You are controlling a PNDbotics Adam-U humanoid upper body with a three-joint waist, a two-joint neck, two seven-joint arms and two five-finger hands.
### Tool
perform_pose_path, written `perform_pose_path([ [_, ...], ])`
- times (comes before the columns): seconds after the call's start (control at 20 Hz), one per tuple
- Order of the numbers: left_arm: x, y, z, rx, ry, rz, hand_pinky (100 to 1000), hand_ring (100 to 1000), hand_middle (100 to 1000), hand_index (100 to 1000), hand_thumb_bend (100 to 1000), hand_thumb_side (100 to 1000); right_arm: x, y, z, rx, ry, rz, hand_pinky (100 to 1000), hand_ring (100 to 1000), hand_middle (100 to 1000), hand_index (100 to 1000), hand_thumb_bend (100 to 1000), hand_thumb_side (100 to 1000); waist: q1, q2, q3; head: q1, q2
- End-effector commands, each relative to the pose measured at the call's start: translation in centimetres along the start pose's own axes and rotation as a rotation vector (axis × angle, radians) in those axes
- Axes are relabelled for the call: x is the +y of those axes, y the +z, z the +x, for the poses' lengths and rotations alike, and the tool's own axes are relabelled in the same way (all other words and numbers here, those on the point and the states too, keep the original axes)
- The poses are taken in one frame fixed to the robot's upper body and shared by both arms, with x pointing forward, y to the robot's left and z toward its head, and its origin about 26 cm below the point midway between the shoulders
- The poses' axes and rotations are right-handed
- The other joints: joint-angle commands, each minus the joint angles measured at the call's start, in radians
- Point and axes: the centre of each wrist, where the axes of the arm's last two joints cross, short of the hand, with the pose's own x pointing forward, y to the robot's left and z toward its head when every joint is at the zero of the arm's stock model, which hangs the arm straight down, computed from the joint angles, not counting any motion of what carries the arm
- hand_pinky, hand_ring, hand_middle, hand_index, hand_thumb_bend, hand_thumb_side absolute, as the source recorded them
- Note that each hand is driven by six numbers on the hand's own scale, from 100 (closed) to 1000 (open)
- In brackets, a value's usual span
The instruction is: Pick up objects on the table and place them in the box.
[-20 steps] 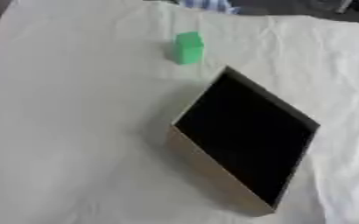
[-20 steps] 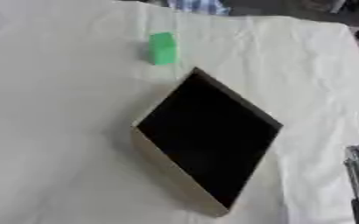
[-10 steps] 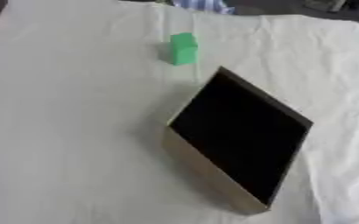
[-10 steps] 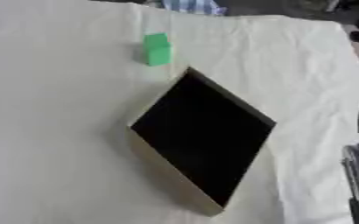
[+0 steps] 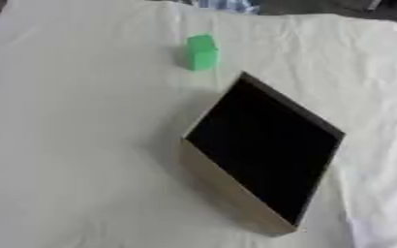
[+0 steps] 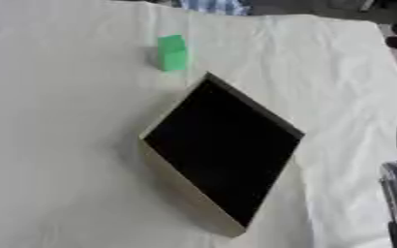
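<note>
White cloth-covered table (image 5: 58, 145) fills frame. Box (image 5: 236, 193), dark open interior, sits centre to lower right, turned corner-on. Green block (image 5: 202, 52) upper centre, upright, long axis vertical, near box's upper corner but apart, not yet in box. Right arm only dark shape at right-eye view's right edge; hand state: cannot tell. Left hand out of view. Judgement: right arm nearer; block lies up-left of it, beyond box.

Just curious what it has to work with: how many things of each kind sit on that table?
Small green block: 1
Shallow tan box with black inside: 1
Wrinkled white tablecloth: 1
Total: 3
</note>
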Motion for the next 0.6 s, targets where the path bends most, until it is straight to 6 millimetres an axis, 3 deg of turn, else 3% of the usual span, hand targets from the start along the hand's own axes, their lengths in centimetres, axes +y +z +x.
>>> perform_pose_path([
  [0.05,-0.8,-2.1,-1.1,0.046,-0.054,-0.055,596,662,662,801,116,603,-0.4,-0.6,0.4,-0.024,0.002,0.023,668,697,623,792,100,787,0.006,-0.025,-0.005,0.009,0.002],
  [0.3,-3.6,-5.0,-2.5,0.095,-0.099,-0.132,607,670,670,811,139,609,-0.2,-0.7,0.5,-0.029,-0.009,0.033,668,698,623,792,100,787,0.011,-0.023,-0.019,0.025,-0.010],
  [0.6,-6.6,-6.6,-3.1,0.112,-0.131,-0.217,627,692,689,828,185,625,0.1,-1.0,0.6,-0.036,-0.027,0.043,669,698,623,792,100,788,0.016,-0.019,-0.037,0.044,-0.021],
])
